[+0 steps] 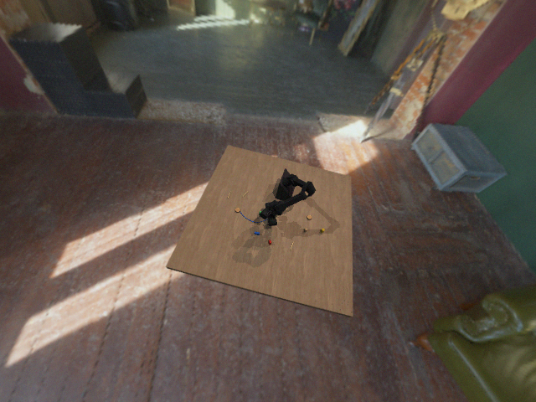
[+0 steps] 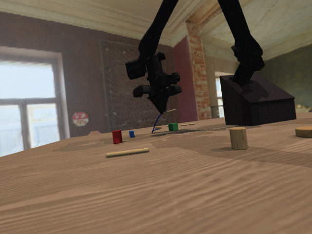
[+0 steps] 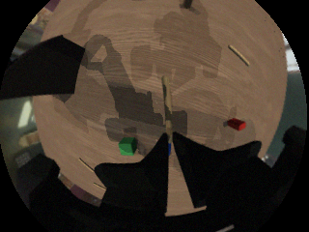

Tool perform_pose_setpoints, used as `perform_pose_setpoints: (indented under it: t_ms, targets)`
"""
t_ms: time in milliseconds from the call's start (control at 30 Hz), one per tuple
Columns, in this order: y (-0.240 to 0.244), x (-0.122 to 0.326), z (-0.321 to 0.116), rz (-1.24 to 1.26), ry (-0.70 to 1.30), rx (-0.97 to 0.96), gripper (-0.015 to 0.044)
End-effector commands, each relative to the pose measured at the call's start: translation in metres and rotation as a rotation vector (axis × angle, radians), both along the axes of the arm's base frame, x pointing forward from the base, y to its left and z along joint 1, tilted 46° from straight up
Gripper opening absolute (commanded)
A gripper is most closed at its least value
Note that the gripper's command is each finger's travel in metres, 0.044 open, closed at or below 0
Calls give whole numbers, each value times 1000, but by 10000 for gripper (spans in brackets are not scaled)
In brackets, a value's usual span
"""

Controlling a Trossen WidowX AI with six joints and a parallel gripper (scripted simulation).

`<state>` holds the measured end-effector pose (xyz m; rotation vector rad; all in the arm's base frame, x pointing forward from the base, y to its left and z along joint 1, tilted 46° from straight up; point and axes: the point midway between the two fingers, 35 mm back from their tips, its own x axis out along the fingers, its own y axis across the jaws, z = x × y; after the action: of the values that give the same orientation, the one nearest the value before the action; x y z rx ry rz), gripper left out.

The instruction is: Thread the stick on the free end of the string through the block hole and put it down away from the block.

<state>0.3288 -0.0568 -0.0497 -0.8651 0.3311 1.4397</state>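
My gripper is shut on the thin wooden stick and holds it above the table. The stick points out from the fingertips, nearly level. The blue string hangs from the fingertips to the table and runs to the round wooden button. A small wooden piece stands upright like a short cylinder, away from the gripper. No hole shows in it, and I cannot tell which object is the block with the hole.
A green cube lies near and below the gripper. A blue piece, a red piece, a yellow piece, another button and loose sticks lie around.
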Motion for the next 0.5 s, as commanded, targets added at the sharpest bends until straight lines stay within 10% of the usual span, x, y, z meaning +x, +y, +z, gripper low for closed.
perform_pose_setpoints:
  t_ms: [0,467]
  targets:
    - [-7,0,-2,7,1,13,0]
    - [-24,-4,-1,28,11,58,0]
